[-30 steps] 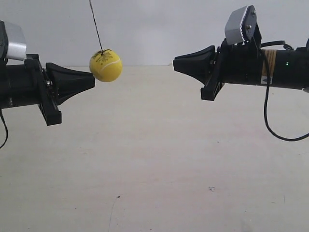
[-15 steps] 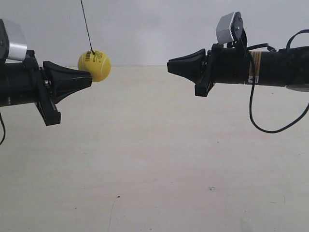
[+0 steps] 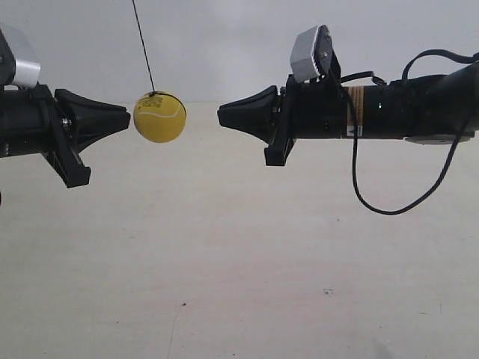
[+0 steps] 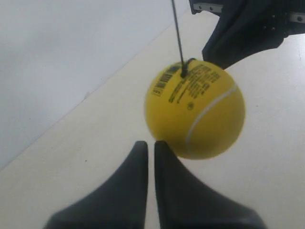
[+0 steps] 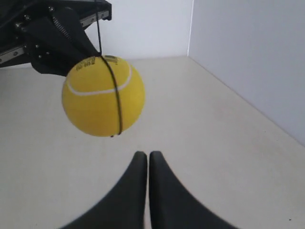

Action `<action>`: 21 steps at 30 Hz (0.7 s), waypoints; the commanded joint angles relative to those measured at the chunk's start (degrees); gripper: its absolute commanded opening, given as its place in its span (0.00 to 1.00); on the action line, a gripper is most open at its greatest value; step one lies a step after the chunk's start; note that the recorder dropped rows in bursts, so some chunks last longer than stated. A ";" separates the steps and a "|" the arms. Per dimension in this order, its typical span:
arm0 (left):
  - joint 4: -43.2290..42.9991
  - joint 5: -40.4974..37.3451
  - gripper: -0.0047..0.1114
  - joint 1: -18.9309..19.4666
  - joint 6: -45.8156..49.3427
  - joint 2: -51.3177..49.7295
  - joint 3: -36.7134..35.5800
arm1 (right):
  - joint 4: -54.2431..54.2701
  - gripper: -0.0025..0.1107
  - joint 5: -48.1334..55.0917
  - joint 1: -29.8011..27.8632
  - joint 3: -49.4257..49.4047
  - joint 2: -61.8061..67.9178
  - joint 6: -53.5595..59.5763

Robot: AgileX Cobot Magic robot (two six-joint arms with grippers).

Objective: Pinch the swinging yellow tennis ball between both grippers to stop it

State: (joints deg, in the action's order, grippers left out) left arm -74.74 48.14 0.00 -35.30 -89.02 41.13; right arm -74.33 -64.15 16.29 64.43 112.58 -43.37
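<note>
The yellow tennis ball [image 3: 160, 117] hangs from a thin dark string [image 3: 142, 45] above the pale table, between the two black wedge tips. My left gripper [image 3: 127, 118] is at the exterior view's left, shut, its tip almost touching the ball. In the left wrist view the ball [image 4: 195, 109] sits just off the shut gripper [image 4: 150, 143], slightly to one side. My right gripper [image 3: 220, 116] is shut and points at the ball from the other side with a clear gap. The right wrist view shows the ball [image 5: 102, 95] beyond that gripper [image 5: 145, 153], off its centreline.
A pale table top [image 3: 239, 262] lies well below both arms. A white wall [image 3: 239, 45] stands behind. A black cable [image 3: 374, 202] droops from the right arm. Each arm carries a silver-grey camera box [image 3: 310, 52].
The right arm has advanced toward the ball, closing much of the gap. The ball swung toward the left gripper and back a little. The left tip has drawn back slightly.
</note>
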 commanded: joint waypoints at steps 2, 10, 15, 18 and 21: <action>0.38 3.69 0.08 0.05 -0.71 0.37 0.20 | 0.67 0.02 0.42 0.23 0.34 0.07 0.64; 0.38 5.78 0.08 -0.08 -0.71 0.37 0.20 | 1.13 0.02 -2.05 0.23 0.34 0.07 0.47; 0.38 5.79 0.08 -0.08 -0.82 0.37 0.20 | 1.13 0.02 -3.03 0.23 0.34 0.07 0.10; 0.38 5.79 0.08 -0.08 -0.82 0.37 0.20 | 1.13 0.02 -4.62 0.23 0.34 0.07 -0.16; 0.38 5.79 0.08 -0.08 -0.82 0.37 0.20 | 1.13 0.02 -5.38 0.32 0.34 0.07 -0.69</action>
State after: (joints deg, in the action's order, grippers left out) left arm -74.74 53.12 0.00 -35.43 -89.02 41.13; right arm -73.48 -68.19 16.54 64.43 112.58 -43.65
